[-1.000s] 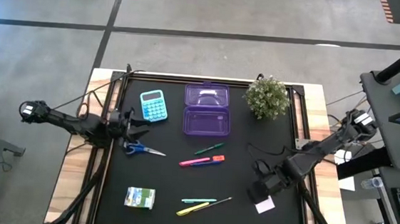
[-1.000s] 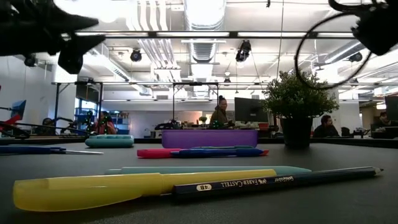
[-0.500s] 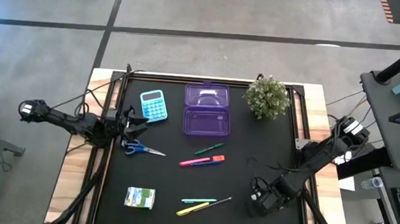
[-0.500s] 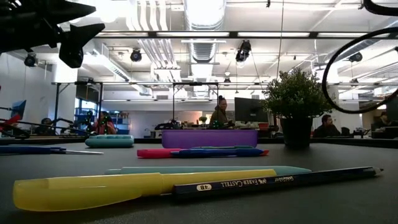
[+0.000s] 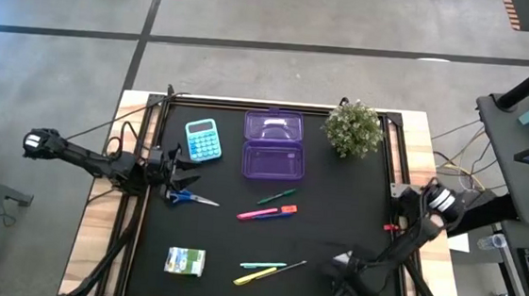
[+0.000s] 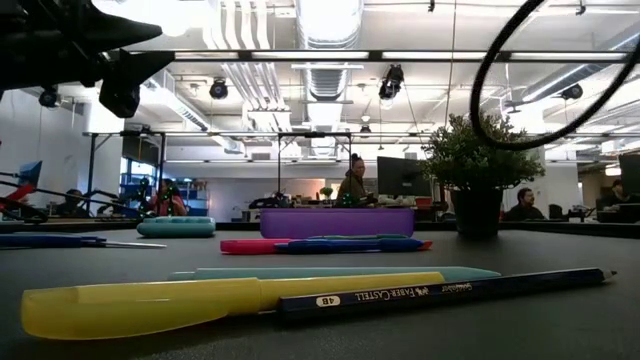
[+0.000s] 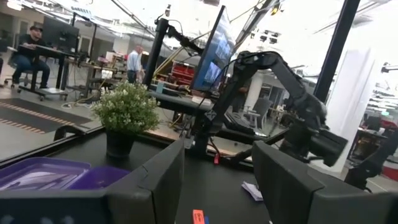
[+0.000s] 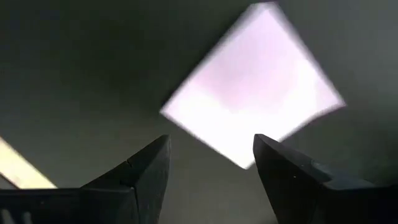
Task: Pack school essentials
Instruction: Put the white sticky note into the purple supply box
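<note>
The right pincer (image 5: 346, 289) hung low over the table (image 5: 334, 220) near its front right corner, fingers (image 8: 146, 171) parted and empty, and the white square pad (image 8: 252, 99) lay flat on the black surface directly ahead of them, untouched. Over by the left edge, the left pincer (image 5: 185, 172) was spread wide, holding nothing, right above the blue-handled scissors (image 5: 185, 197).

The purple case (image 5: 273, 146) sat open at the back middle, with the teal calculator (image 5: 203, 138) to its left and the potted plant (image 5: 355, 127) toward the back right corner. In the middle of the table lay the green pen (image 5: 276, 196) and the pink marker (image 5: 267, 212). Nearer the front edge lay the teal pen (image 5: 263, 264), the yellow marker (image 5: 256, 277) and a dark pencil (image 5: 288, 267) close together, with the green-and-white packet (image 5: 185, 261) toward the front left.
</note>
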Motion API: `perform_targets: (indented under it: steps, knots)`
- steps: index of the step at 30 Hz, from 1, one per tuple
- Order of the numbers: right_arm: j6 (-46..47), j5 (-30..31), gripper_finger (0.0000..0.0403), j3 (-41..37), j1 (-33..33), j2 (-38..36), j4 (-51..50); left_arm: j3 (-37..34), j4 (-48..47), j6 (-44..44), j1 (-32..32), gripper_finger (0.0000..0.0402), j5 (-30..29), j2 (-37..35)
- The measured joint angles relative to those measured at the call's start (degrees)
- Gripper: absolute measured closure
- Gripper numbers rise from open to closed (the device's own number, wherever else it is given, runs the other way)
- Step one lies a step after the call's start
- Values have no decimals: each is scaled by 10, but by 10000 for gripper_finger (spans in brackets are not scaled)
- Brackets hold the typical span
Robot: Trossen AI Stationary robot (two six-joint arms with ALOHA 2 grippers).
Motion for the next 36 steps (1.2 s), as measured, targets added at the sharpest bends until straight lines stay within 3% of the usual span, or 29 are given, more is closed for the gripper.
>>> perform_targets:
  steps: [4,10,13,17,36]
  knots:
    - [-13,12,182,23,20,34,0,0,0,0,0,228,0,-1]
    - [12,85,187,28,44,58,-9,0,3,0,0,228,0,-3]
    - [9,96,195,26,49,68,-8,0,14,-38,0,228,0,-3]
    - [16,118,213,24,54,84,-6,0,15,-73,0,228,0,-2]
    - [64,191,300,17,53,114,-5,0,15,-74,0,228,0,35]
